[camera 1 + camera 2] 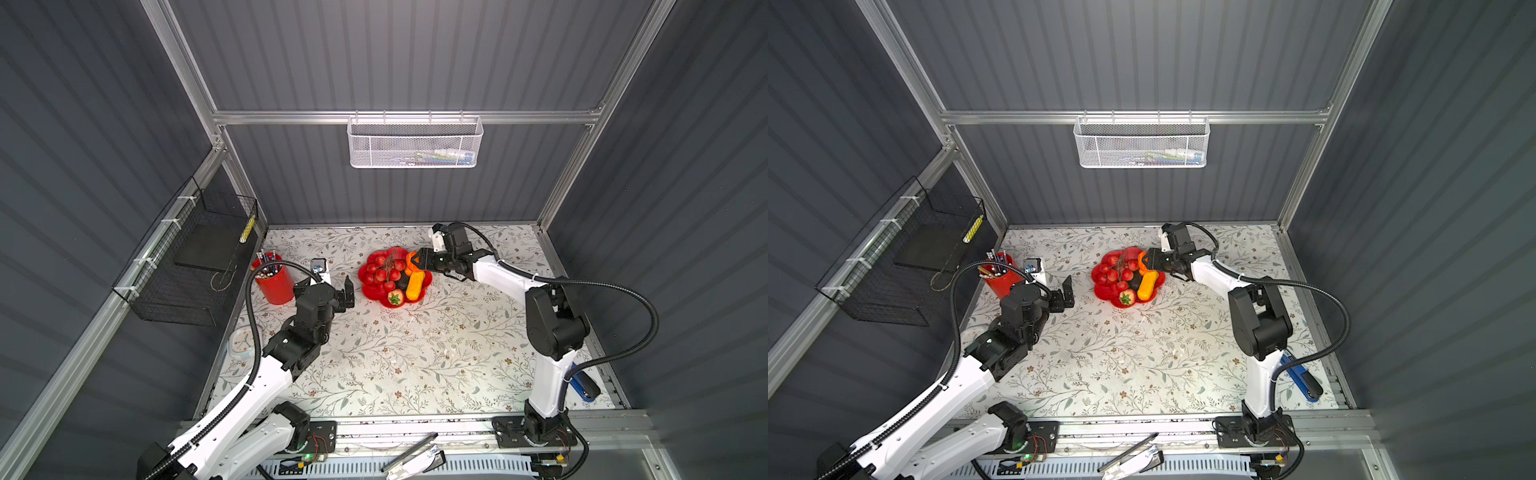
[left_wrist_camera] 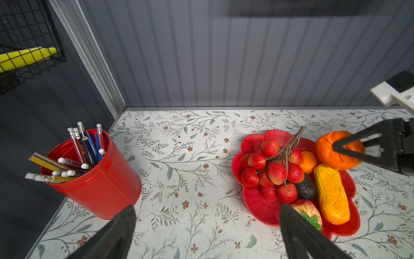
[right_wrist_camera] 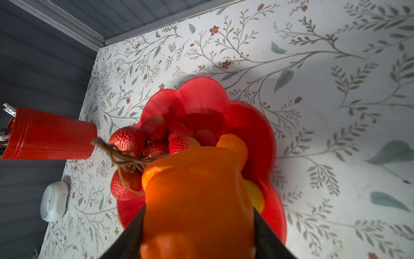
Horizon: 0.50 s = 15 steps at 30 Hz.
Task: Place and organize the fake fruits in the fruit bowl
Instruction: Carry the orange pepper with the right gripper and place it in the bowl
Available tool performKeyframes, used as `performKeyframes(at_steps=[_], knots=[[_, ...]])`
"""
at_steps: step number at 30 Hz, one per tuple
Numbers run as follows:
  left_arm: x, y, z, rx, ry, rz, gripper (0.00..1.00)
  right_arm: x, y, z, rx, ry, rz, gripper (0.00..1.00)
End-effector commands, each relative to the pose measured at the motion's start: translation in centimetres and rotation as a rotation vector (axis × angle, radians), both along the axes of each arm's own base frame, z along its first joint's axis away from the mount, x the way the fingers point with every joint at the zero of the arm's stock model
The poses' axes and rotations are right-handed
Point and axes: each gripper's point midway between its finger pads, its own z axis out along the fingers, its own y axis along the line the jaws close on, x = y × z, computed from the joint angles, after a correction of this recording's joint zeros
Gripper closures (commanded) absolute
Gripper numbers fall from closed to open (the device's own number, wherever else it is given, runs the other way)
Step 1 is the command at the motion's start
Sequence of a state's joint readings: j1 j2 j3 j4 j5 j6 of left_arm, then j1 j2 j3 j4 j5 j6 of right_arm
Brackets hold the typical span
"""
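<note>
Two end effectors show on my screens. The right end effector [image 1: 417,262] is clamped on the lumpy orange pepper-like plastic fruit [image 2: 329,154], with a black finger on either side of it. Beneath and ahead of its fingertips sits the shallow glossy red flower-shaped fruit bowl [image 2: 253,201], on the floral-printed worktop [image 2: 190,157]. I cannot tell whether the held fruit touches the bowl's rim or hangs just above it.

Just beyond the held fruit, inside the bowl, I see the small round orange [image 2: 308,161] and the bunch of bumpy red berries [image 2: 275,172] on its brown stem. Beside and below the same fingers, the long yellow-orange squash-like fruit [image 2: 331,195] lies in the bowl next to the dark avocado [image 2: 305,188]. The red strawberry with a green cap [image 2: 307,208] is near the rim.

The left end effector [image 2: 208,207] is spread wide with nothing between its fingers, above bare worktop. The bowl is just ahead of one of its fingers, and the red ribbed cup of pencils [image 2: 100,186] is ahead of the other.
</note>
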<state>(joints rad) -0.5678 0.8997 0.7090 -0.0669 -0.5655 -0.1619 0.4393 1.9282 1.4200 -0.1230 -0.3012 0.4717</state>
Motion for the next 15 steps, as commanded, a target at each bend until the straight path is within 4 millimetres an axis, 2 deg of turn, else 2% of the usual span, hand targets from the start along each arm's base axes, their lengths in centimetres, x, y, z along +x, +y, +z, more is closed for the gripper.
performKeyframes(at_steps=[1, 5, 10, 15], knots=[[0.1, 0.0, -0.8, 0.000, 0.018, 0.004, 0.00, -0.9, 1.3, 2.5, 0.055, -0.058, 0.034, 0.53], [0.2, -0.1, -0.7, -0.003, 0.016, 0.001, 0.00, -2.1, 2.5, 1.8, 0.045, -0.045, 0.069, 0.52], [0.2, -0.1, -0.7, -0.002, 0.015, 0.001, 0.00, -2.3, 3.3, 0.3, 0.050, -0.006, 0.064, 0.51], [0.2, 0.0, -0.8, -0.001, 0.014, 0.002, 0.00, -2.4, 3.3, -1.3, 0.037, 0.031, 0.050, 0.43]])
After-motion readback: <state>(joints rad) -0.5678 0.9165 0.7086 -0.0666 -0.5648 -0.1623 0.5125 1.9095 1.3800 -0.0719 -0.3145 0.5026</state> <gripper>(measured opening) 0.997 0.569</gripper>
